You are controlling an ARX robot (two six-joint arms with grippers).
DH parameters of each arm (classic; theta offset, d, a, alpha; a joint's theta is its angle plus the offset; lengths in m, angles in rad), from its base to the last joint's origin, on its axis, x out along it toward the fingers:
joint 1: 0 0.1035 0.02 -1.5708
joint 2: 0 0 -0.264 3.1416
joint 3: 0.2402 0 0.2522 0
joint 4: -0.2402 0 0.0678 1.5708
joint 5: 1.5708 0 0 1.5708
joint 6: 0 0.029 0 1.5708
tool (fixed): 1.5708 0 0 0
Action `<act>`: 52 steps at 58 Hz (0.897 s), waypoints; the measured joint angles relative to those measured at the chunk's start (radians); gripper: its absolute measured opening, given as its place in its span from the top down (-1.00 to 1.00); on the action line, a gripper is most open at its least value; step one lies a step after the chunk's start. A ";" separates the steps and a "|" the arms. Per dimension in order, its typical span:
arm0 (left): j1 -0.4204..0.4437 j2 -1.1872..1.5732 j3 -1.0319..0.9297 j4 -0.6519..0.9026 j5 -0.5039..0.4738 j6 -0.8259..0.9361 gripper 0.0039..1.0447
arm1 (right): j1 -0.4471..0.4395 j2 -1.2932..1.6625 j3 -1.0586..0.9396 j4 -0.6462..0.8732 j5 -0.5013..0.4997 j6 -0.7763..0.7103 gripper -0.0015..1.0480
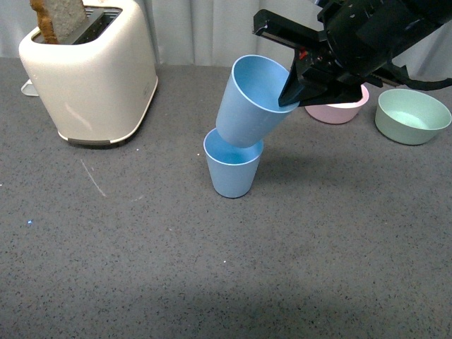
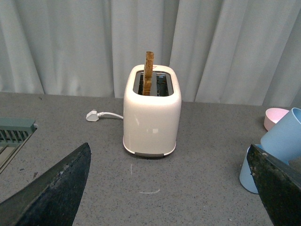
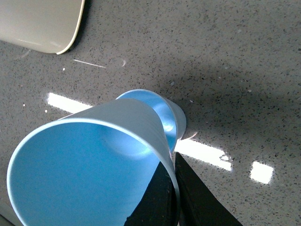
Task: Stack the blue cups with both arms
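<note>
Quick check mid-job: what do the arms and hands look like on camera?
Right arm: bulky black housing, dark cable alongside, small red mark near the right hand. Left hand: two flat black, wedge-shaped fingers with scuffed, speckled surfaces; its arm is out of view.

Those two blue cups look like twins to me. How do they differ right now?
The upper cup is tilted; the lower cup stands upright. The upper cup is off the table, pinched at its rim by the right gripper; the lower cup rests on the table with nothing gripping it. The upper cup's base meets the lower cup's mouth. Both share the same light blue colour, tapered shape and size.
</note>
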 joint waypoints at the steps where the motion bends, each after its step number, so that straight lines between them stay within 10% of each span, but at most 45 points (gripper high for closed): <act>1: 0.000 0.000 0.000 0.000 0.000 0.000 -0.88 | 0.002 0.001 0.001 0.000 0.000 0.000 0.98; 19: 0.000 0.000 0.000 0.000 0.000 0.000 -0.88 | 0.022 0.010 0.019 -0.005 0.008 0.000 0.94; 52: 0.000 0.000 0.000 0.000 0.000 0.000 -0.88 | 0.012 -0.013 0.002 0.096 0.090 -0.034 -0.85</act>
